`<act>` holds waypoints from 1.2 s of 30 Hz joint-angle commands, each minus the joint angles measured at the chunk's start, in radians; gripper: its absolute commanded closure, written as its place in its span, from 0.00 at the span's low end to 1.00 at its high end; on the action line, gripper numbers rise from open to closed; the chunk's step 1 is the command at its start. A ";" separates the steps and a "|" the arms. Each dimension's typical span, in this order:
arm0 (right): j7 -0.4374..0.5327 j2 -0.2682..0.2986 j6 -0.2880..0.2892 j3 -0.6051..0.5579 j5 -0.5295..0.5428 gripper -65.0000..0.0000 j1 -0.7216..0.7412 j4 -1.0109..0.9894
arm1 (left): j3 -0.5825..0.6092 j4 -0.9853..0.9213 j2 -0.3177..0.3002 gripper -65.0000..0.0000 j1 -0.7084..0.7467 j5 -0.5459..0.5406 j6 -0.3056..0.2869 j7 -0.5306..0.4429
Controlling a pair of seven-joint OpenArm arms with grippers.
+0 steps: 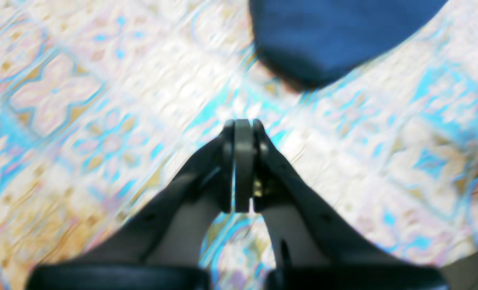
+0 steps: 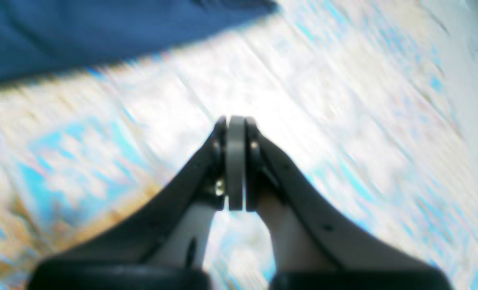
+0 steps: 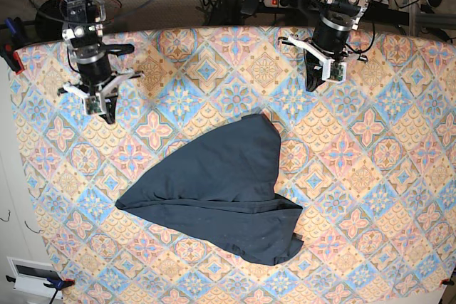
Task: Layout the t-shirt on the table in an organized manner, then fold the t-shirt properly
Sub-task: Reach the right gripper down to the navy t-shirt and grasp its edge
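The t-shirt (image 3: 221,194) lies in the middle of the bench (image 3: 385,176), spread as a rough dark triangle rather than flat and square. One point reaches toward 12 o'clock, a long tip runs out toward 9 o'clock, and a rumpled corner sits toward 5 o'clock. Folds cross its lower half.

Both arms hang over the far edge of the bench, well apart from the cloth. The left fingers (image 3: 312,85) are at about 1 o'clock from the shirt, and the right fingers (image 3: 107,115) at about 10 o'clock.

In the left wrist view the left fingers (image 1: 243,123) are pressed together with nothing between them, over bare patterned cloth; a rounded edge of the t-shirt (image 1: 327,36) shows at 1 o'clock of that view, clear of the tips. In the right wrist view the right fingers (image 2: 235,120) are likewise closed tight and empty, with the t-shirt (image 2: 82,32) filling the 11 o'clock corner, apart from them. Both wrist views are blurred.
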 commanded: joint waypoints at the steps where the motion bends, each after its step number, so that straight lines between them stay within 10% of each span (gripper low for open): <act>1: -0.012 0.013 -0.008 -0.027 -0.003 1.00 0.059 0.017 | -0.004 0.019 -0.004 1.00 -0.017 -0.012 0.003 -0.003; 11: -0.094 -0.045 -0.008 -0.306 -0.005 0.98 0.456 -0.190 | -0.011 0.012 0.033 1.00 -0.074 -0.041 0.003 0.040; 21: -0.091 -0.107 -0.008 -0.526 -0.005 0.70 0.764 -0.520 | -0.042 0.012 0.035 1.00 -0.066 -0.049 0.003 0.040; 36: -0.032 -0.144 -0.008 -0.771 -0.005 0.69 1.067 -0.951 | -0.039 0.012 0.042 1.00 -0.040 -0.050 0.003 0.042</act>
